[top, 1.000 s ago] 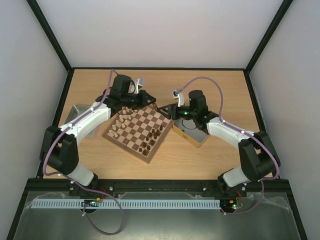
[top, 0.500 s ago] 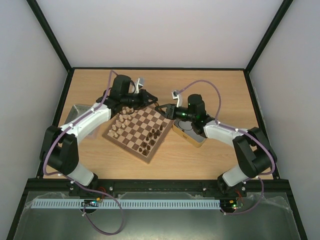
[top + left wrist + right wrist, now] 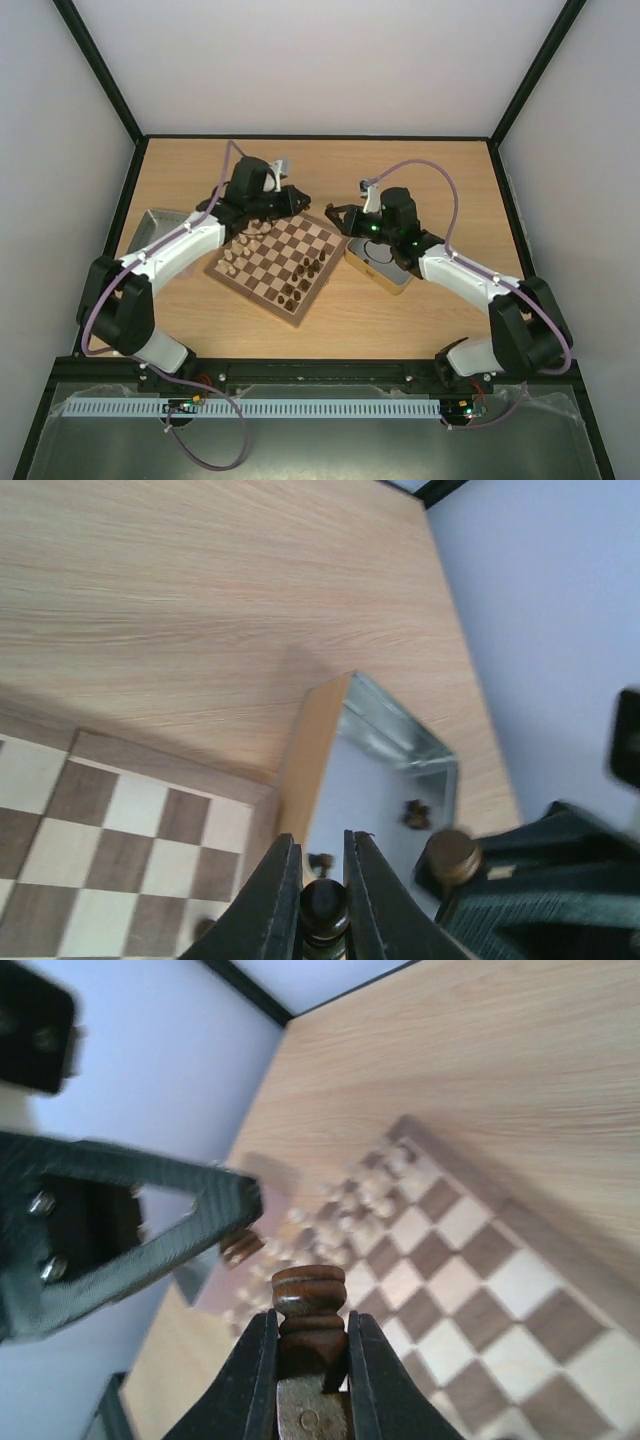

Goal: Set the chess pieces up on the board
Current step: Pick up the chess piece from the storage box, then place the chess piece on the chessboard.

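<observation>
Top view, grippers: the left gripper (image 3: 290, 198) and right gripper (image 3: 338, 213) hang near each other over the far corner of the board (image 3: 290, 262). What they hold is too small to tell here.
Top view, layout: pale pieces (image 3: 235, 258) line the board's left side and dark pieces (image 3: 300, 287) its near-right side. The tin (image 3: 385, 268) sits just beside the right edge.
Top view, risk: both arms crowd one corner, so if they descend together their fingers could knock.
Left wrist, grip: the jaws are closed on the left piece (image 3: 325, 908), a dark one pinched near the fingertips, above the seam between board and tin.
Left wrist, risk: the hold is near the round head, so the piece may pivot or slip and drop into the tin rather than onto a square.
Right wrist, grip: the jaws clamp the right piece (image 3: 308, 1312), dark and upright, with the board spread beyond it.
Right wrist, risk: the left gripper's finger sits close ahead, and a sideways move could strike it and jar either piece loose. Lowering among the clustered pale pieces could topple neighbours.
</observation>
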Controlling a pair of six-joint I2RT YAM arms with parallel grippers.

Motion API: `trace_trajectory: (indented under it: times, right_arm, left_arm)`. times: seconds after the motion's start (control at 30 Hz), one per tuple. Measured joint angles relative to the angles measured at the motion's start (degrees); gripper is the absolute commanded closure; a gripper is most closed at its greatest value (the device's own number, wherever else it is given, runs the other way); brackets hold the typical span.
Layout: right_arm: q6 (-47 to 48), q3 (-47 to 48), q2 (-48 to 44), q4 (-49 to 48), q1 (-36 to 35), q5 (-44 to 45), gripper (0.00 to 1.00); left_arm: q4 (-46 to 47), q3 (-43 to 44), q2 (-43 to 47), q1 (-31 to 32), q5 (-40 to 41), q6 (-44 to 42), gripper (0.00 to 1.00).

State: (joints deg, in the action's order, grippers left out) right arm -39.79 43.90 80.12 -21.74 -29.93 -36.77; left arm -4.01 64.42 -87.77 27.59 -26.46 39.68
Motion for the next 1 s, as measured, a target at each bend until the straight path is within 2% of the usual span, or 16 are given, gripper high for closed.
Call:
trace_trajectory:
  times: [0.17, 0.33, 0.57, 0.83, 1.0]
  right_arm:
    - [4.31, 2.64, -3.45, 14.47, -0.04, 12.44, 0.98]
    - [5.79, 2.86, -5.16, 23.06, -0.02, 19.34, 0.97]
    - [6.01, 2.84, -6.08, 26.69, -0.02, 22.03, 0.97]
    - [6.1, 2.84, -6.21, 27.63, -0.02, 22.6, 0.97]
    - [6.12, 2.84, -6.21, 27.67, -0.02, 22.62, 0.96]
  left_arm:
    - [-1.9, 0.04, -1.11, 8.15, 15.1, -9.09, 0.98]
    - [-1.75, 0.02, -7.58, 12.39, 22.05, -13.84, 0.97]
    - [-0.74, -0.04, -14.4, 12.41, 25.64, -16.83, 0.95]
    - [0.46, 0.44, -18.53, 12.9, 26.29, -18.58, 0.93]
    - [0.7, 0.44, -18.86, 12.9, 26.27, -18.75, 0.88]
